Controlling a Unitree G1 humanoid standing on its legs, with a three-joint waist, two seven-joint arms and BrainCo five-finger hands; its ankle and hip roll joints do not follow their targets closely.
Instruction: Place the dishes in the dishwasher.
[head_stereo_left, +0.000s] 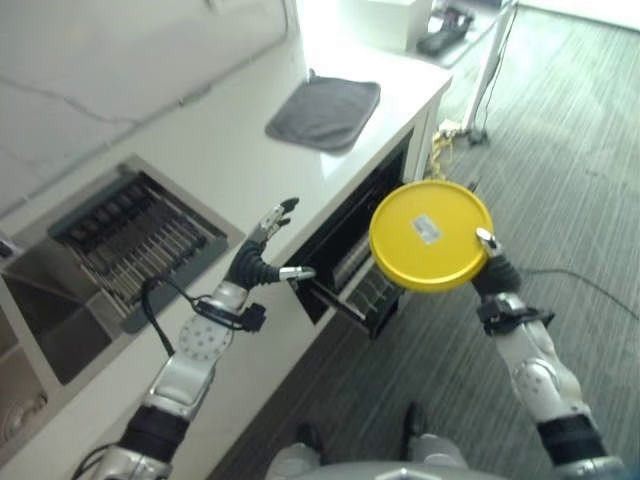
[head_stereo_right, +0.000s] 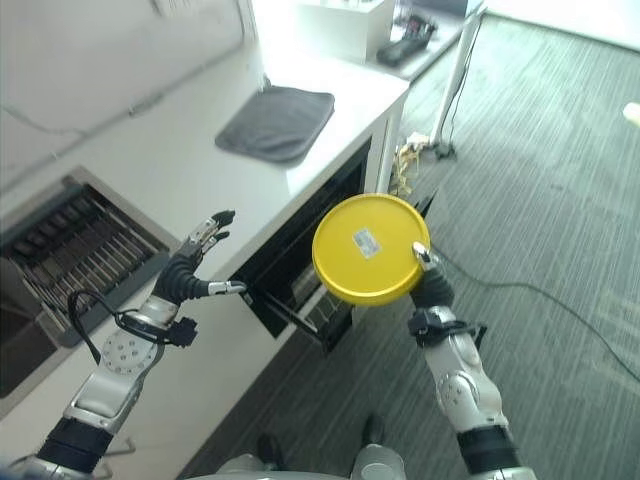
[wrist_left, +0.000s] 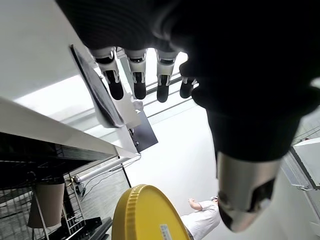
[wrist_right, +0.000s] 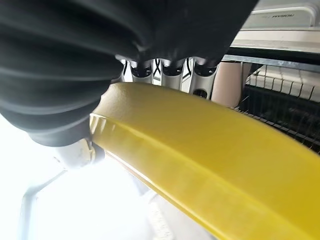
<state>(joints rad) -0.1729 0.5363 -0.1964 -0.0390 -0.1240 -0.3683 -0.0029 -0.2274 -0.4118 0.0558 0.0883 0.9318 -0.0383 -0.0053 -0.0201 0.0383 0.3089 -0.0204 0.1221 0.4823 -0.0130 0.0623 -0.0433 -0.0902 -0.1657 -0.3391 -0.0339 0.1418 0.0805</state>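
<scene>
Yellow plate (head_stereo_left: 430, 235) in right hand (head_stereo_left: 492, 262) — before open dishwasher (head_stereo_left: 350, 262), grey mat (head_stereo_left: 325, 112) behind

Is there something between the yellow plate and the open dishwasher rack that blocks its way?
Nothing visible blocks it. The right hand holds the yellow plate right in front of the open dishwasher. The left hand, open, hovers beside the opening, not in the plate's path.
</scene>
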